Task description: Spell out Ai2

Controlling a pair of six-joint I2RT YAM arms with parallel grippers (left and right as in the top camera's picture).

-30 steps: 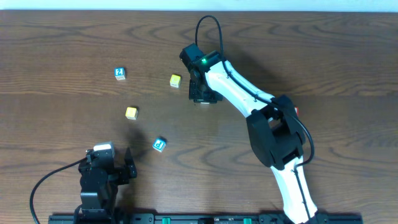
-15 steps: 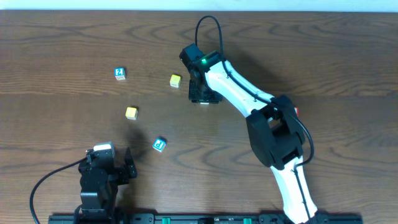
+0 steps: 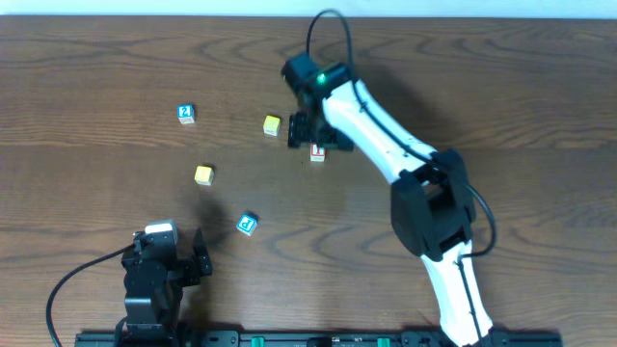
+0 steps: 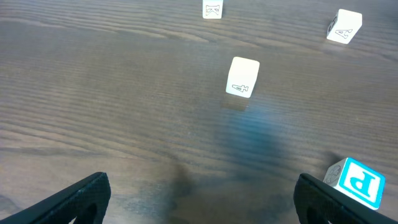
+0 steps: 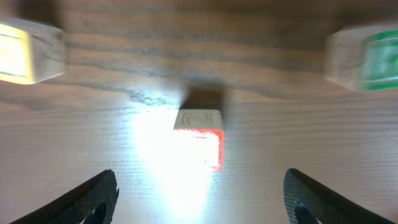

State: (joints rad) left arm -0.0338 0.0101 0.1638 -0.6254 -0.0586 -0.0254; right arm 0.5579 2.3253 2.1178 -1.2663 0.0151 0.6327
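A red-faced letter block (image 3: 317, 152) lies free on the table, just in front of my right gripper (image 3: 313, 135). In the right wrist view the red block (image 5: 200, 140) sits beyond the open fingers (image 5: 93, 198), half washed out by glare, and my right gripper (image 5: 199, 205) holds nothing. A yellow block (image 5: 25, 50) lies to its left and a green block (image 5: 367, 59) to its right. The blue "2" block (image 3: 185, 113) sits far left. My left gripper (image 3: 201, 260) rests open and empty at the near left, seen likewise in its wrist view (image 4: 199, 199).
A yellow block (image 3: 272, 124) lies left of the right gripper, and another yellow block (image 3: 202, 174) sits mid-left. A blue "P" block (image 3: 248, 225) lies near the left gripper, at the lower right of the left wrist view (image 4: 357, 182). The right arm (image 3: 386, 145) crosses the table's middle.
The right gripper has opened and drawn back a little, leaving the red block on the table. The left arm has not moved.
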